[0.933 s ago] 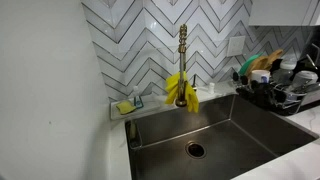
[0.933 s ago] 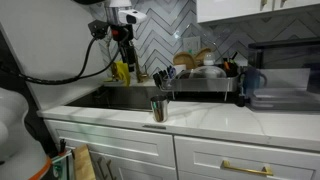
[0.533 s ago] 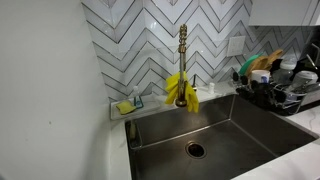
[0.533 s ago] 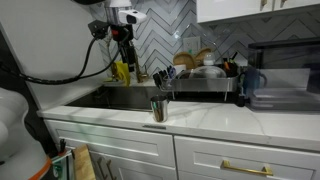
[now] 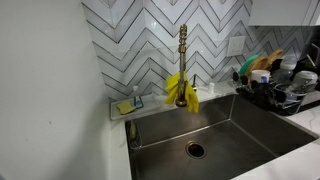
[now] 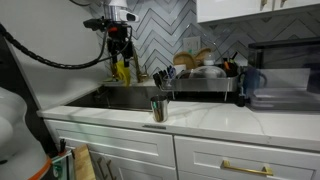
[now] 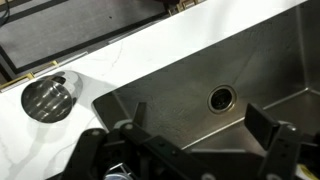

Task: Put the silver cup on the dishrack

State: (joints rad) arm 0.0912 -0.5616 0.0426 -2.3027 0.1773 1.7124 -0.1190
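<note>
The silver cup (image 6: 158, 108) stands upright on the white counter at the front edge of the sink; in the wrist view (image 7: 48, 97) it shows at the left, open top up. My gripper (image 6: 121, 45) hangs above the middle of the steel sink (image 7: 180, 85), open and empty (image 7: 198, 118), well apart from the cup. The black wire dishrack (image 5: 272, 97) sits right of the sink, full of dishes, and also shows in an exterior view (image 6: 205, 86) behind the cup.
A gold faucet with yellow gloves draped on it (image 5: 182, 85) rises behind the sink. A small clear sponge tray (image 5: 126, 106) sits at the back left corner. The drain (image 7: 221, 98) lies below my jaws. A dark appliance (image 6: 285, 70) stands at the counter's right.
My arm has shifted slightly above the sink and its cable has swung. The cup has not moved.
</note>
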